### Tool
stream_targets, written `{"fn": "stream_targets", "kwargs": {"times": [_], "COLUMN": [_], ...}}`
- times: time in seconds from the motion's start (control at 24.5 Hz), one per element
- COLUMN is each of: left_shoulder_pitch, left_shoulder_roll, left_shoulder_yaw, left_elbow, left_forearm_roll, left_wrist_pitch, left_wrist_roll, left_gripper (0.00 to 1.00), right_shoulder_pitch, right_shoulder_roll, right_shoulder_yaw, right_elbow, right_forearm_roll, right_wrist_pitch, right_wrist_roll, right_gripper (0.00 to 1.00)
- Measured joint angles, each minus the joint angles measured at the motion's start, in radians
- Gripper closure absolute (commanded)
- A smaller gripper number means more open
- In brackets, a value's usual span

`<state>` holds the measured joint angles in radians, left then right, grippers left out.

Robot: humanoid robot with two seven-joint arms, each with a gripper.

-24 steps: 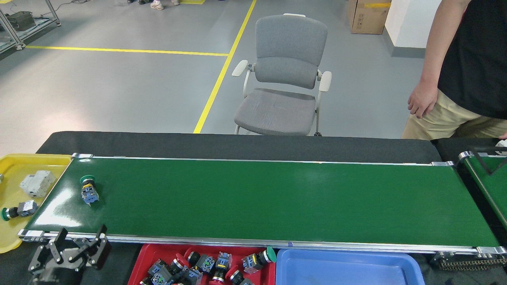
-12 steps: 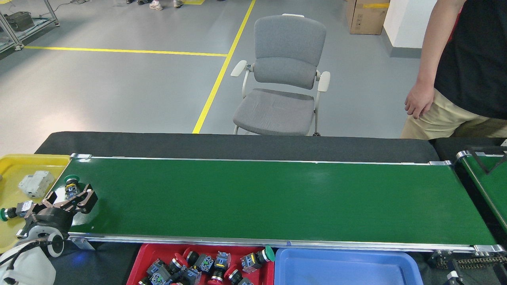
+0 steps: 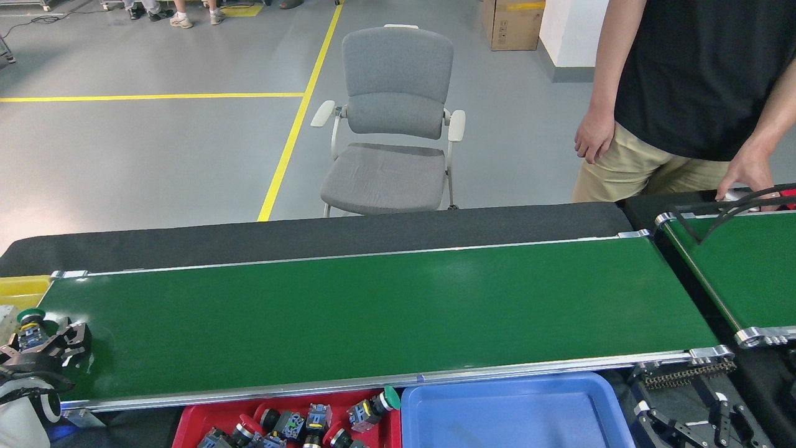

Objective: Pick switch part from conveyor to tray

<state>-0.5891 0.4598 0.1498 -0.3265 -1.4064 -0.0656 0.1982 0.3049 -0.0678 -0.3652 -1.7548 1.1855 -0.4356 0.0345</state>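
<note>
A grey floor fills the upper half of the frame, glossy enough to catch soft overhead light. Yellow floor lines cross it, one running level at upper left, another slanting down toward the centre. A grey padded chair with white armrests stands at upper centre (seat empty). At upper right sit a cardboard box and a white wall with grey skirting.

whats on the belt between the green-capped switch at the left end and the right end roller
Nothing. In the head view the conveyor is bare from the switch part, framed by the left gripper, to its right end.
</note>
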Motion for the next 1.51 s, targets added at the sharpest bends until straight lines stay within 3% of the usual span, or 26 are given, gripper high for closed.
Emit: {"fn": "stream_targets", "kwargs": {"times": [0.16,0.24,0.57,0.65,0.69,0.78,0.82,0.86,0.9,1.18,1.51], "left_shoulder_pitch": [0.081,0.156,0.764,0.894,0.940,0.989,0.996,0.996,0.996,0.997,0.997], "left_shoulder_roll": [-0.002,-0.017,-0.094,-0.148,-0.176,-0.213,-0.225,-0.236,-0.249,-0.286,-0.299], "left_shoulder_yaw": [0.000,0.000,-0.003,-0.008,-0.014,-0.050,-0.078,-0.099,-0.115,-0.122,-0.024], "left_elbow": [-0.084,-0.197,-1.125,-1.277,-1.327,-1.402,-1.424,-1.431,-1.435,-1.436,-1.436], "left_forearm_roll": [0.029,0.046,0.100,0.087,0.072,0.032,0.023,0.019,0.018,0.017,0.016], "left_wrist_pitch": [-0.026,-0.065,-0.345,-0.427,-0.467,-0.534,-0.553,-0.566,-0.576,-0.594,-0.490], "left_wrist_roll": [0.054,0.061,0.036,0.023,0.017,0.010,0.009,0.008,0.008,0.008,0.004], "left_gripper": [0.96,0.97,0.93,0.87,0.79,0.45,0.22,0.06,0.00,0.00,0.00], "right_shoulder_pitch": [0.000,0.000,0.003,0.003,0.003,0.003,0.003,0.004,0.004,0.006,0.013], "right_shoulder_roll": [0.000,0.000,-0.003,-0.003,-0.003,-0.003,-0.003,-0.003,-0.003,-0.003,-0.003], "right_shoulder_yaw": [0.000,-0.002,-0.025,-0.026,-0.026,-0.026,-0.026,-0.026,-0.026,-0.030,-0.038], "right_elbow": [0.000,0.000,0.000,0.000,0.000,0.000,0.000,0.000,0.000,0.000,0.000], "right_forearm_roll": [0.000,0.000,0.000,0.000,0.000,0.000,0.000,0.000,0.000,-0.001,-0.002], "right_wrist_pitch": [-0.001,-0.005,-0.001,-0.001,0.000,0.002,0.002,0.002,0.002,0.002,0.002], "right_wrist_roll": [0.001,0.001,0.001,0.001,0.001,0.001,0.001,0.001,0.001,0.001,0.001], "right_gripper": [0.02,0.02,0.02,0.02,0.02,0.02,0.02,0.02,0.02,0.02,0.02]}}
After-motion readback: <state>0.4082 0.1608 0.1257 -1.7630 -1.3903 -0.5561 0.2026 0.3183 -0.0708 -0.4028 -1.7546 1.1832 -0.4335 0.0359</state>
